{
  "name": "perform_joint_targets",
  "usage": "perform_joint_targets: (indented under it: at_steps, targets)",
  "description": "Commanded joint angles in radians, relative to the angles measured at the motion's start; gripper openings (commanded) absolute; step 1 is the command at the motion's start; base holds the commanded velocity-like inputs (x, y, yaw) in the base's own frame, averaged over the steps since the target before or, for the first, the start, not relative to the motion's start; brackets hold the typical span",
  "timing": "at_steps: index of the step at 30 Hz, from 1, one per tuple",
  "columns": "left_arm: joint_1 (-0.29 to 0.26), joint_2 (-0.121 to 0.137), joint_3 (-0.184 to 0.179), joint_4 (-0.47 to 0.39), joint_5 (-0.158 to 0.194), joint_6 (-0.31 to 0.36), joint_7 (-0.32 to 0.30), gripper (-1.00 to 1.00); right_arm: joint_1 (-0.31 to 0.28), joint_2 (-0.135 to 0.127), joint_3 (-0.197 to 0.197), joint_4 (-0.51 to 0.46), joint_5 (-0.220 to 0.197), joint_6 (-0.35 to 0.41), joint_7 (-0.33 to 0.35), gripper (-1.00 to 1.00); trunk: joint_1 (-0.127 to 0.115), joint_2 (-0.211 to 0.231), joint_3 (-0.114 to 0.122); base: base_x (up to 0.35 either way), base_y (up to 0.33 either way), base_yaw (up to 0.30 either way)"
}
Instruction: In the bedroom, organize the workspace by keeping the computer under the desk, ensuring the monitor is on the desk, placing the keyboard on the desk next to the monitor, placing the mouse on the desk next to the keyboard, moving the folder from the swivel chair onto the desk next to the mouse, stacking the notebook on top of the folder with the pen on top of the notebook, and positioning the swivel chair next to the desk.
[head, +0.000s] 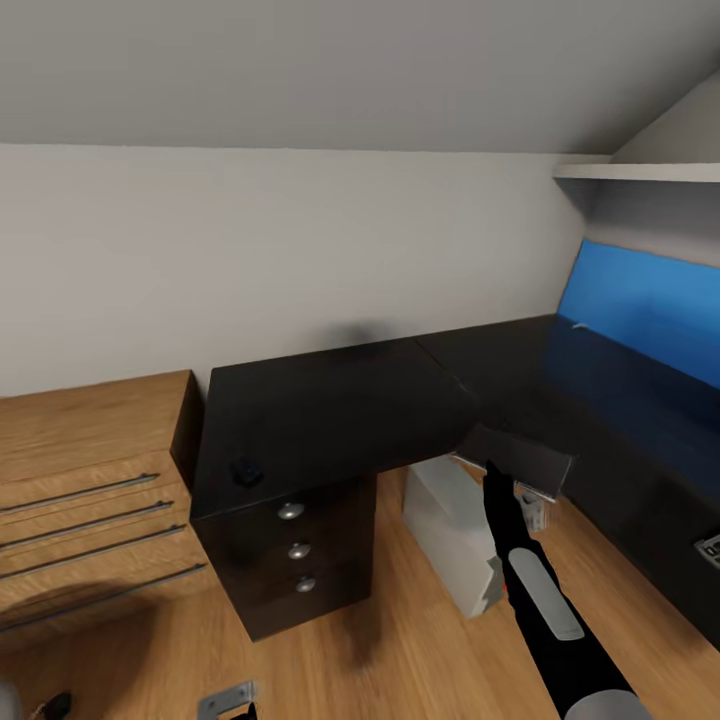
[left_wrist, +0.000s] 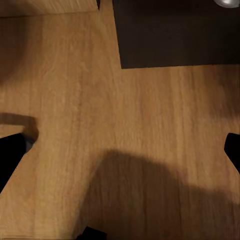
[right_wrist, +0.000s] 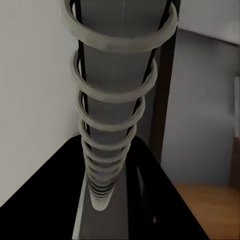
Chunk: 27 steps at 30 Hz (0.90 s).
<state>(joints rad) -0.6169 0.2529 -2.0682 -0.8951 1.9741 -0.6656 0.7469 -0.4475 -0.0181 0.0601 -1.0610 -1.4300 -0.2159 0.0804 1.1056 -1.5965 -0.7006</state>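
Right pincer clamps notebook edge, above computer, beside desk.

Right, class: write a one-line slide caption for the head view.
Right claw holds the notebook above the desk corner; the mouse sits near its edge.

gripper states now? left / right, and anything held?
Left gripper: open, jaws wide apart over bare wood floor, holding nothing.
Right gripper: shut on the notebook, a spiral-bound dark grey one, held up at the desk corner.
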Motion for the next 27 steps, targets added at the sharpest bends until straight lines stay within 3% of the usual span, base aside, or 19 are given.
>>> perform_joint_targets:
  at_steps: [1, 9, 17, 19, 22, 25, 27]
  targets:
    - [-0.002, -0.001, -0.005, 0.000, 0.003, -0.003, 0.003, 1.00, 0.000, -0.001, 0.007, 0.001, -0.010, -0.007, 0.001, -1.00, 0.000, -0.001, -0.001, 0.000, 0.000, 0.226]
    - [0.000, -0.001, -0.006, 0.004, 0.007, -0.003, 0.003, 1.00, 0.000, -0.002, 0.055, 0.000, -0.007, -0.006, -0.002, -1.00, 0.000, -0.001, -0.001, 0.000, 0.000, 0.239]
    - [0.000, -0.003, -0.008, 0.004, 0.007, -0.001, 0.003, 1.00, 0.000, -0.003, 0.074, -0.005, 0.000, -0.006, 0.004, -1.00, 0.000, -0.001, -0.001, 0.000, 0.000, 0.238]
    - [0.000, -0.013, -0.020, 0.004, 0.007, 0.000, 0.003, 1.00, 0.001, -0.005, 0.108, -0.010, 0.002, -0.006, 0.005, -1.00, 0.000, -0.001, -0.001, 0.000, 0.000, 0.185]
    - [-0.001, -0.026, -0.040, 0.004, 0.007, 0.000, 0.003, 1.00, 0.001, -0.009, 0.190, -0.020, 0.017, -0.009, 0.005, -1.00, 0.000, -0.001, -0.001, 0.000, 0.000, 0.079]
    - [0.000, -0.029, -0.044, 0.004, 0.008, 0.000, 0.003, 1.00, 0.001, -0.011, 0.211, -0.022, 0.027, -0.010, 0.006, -1.00, 0.000, -0.001, -0.001, 0.000, 0.000, 0.025]
    - [0.000, -0.031, -0.048, 0.004, 0.008, 0.000, 0.003, 1.00, 0.002, -0.031, 0.230, -0.026, 0.040, -0.007, 0.010, -1.00, 0.000, -0.001, -0.001, 0.000, 0.000, 0.007]
